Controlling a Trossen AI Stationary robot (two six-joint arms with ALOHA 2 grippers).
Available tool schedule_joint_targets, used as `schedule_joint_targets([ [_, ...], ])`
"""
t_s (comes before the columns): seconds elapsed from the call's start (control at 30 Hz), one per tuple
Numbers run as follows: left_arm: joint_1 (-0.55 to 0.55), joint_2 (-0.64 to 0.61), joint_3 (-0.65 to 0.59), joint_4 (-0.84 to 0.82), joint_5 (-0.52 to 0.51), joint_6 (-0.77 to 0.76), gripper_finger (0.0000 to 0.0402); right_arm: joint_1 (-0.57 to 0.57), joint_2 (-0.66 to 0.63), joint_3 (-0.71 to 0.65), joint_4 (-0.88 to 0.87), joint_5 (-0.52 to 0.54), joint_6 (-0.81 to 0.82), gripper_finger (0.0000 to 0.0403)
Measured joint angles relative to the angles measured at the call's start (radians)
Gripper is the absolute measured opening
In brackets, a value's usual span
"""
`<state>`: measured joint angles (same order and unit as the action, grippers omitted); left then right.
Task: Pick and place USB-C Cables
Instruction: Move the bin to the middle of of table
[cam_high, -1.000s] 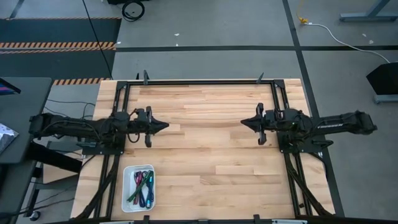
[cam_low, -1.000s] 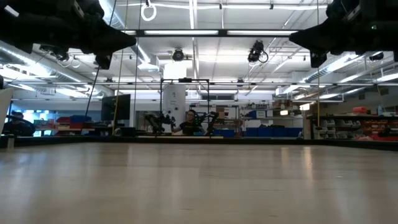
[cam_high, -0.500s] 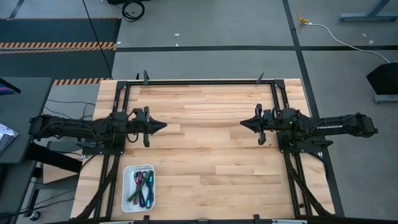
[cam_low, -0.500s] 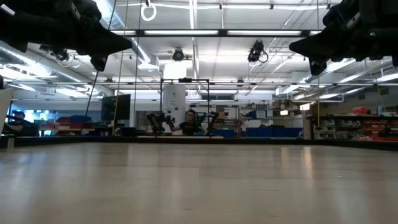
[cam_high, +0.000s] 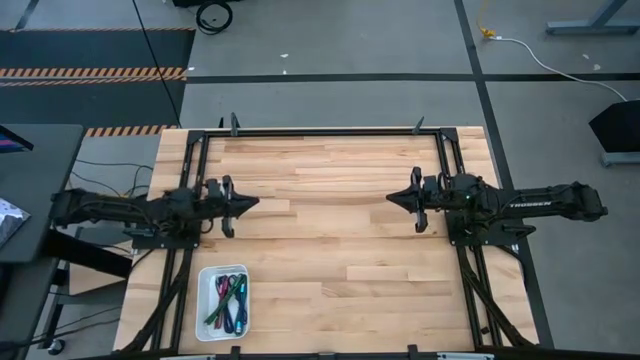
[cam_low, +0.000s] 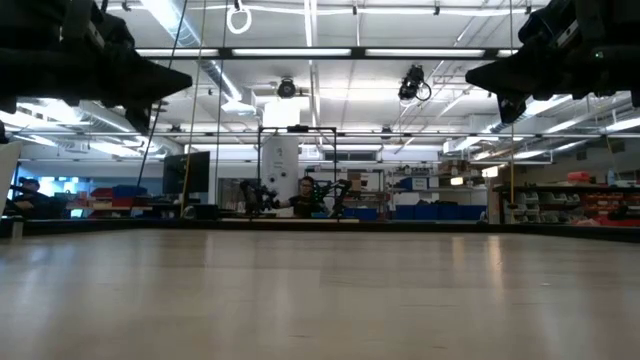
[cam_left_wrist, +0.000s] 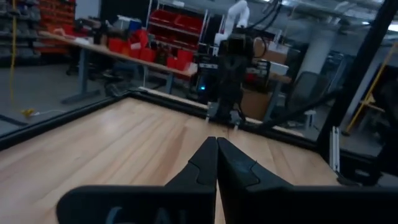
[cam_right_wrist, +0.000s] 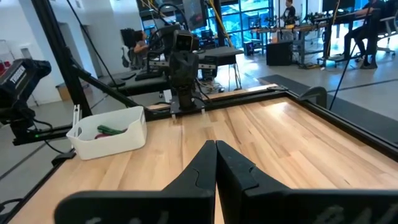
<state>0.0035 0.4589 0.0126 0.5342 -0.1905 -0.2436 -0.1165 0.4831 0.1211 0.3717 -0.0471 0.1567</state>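
High view: I see both claws pinched closed and empty, left claw (cam_high: 254, 201), right claw (cam_high: 392, 197), USB-C cables (cam_high: 228, 299) in the tray (cam_high: 203, 305).

Colours logged: pale wood, black hardware, white tray with bright cables.

Table (cam_high: 330, 250) was seen in light blond wood, planks in mixed tan and cream tones, edged by a black frame (cam_high: 320, 131). Both arms, left gripper (cam_high: 252, 200) and right gripper (cam_high: 393, 197) were seen in black. Tray (cam_high: 203, 300) was white; USB-C cables (cam_high: 228, 300) inside were noted in green, magenta, purple and blue-violet. Floor (cam_high: 350, 40) was grey with dark lines; an orange-and-black hazard stripe (cam_high: 90, 72) was seen on a dark mat. Red bins (cam_left_wrist: 180, 25) were noted in the left wrist view.
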Motion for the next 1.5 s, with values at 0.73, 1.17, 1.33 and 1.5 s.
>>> schedule_joint_targets([
  [0.73,0.006,-0.034,0.002,-0.061,0.042,0.046,0.0015,-0.01,-0.001,-0.114,0.198,-0.095,-0.03,0.0008],
  [1.17,-0.006,-0.034,0.002,-0.051,0.115,0.145,0.0007,-0.01,0.001,-0.114,0.197,-0.113,-0.061,0.0009],
  [1.33,-0.008,-0.034,-0.002,-0.128,0.029,0.112,0.0008,-0.01,0.0,-0.114,0.189,-0.123,-0.021,0.0009],
  [1.5,-0.008,-0.034,-0.002,-0.212,-0.034,0.072,0.0017,-0.01,0.0,-0.114,0.162,-0.038,-0.06,0.0007],
])
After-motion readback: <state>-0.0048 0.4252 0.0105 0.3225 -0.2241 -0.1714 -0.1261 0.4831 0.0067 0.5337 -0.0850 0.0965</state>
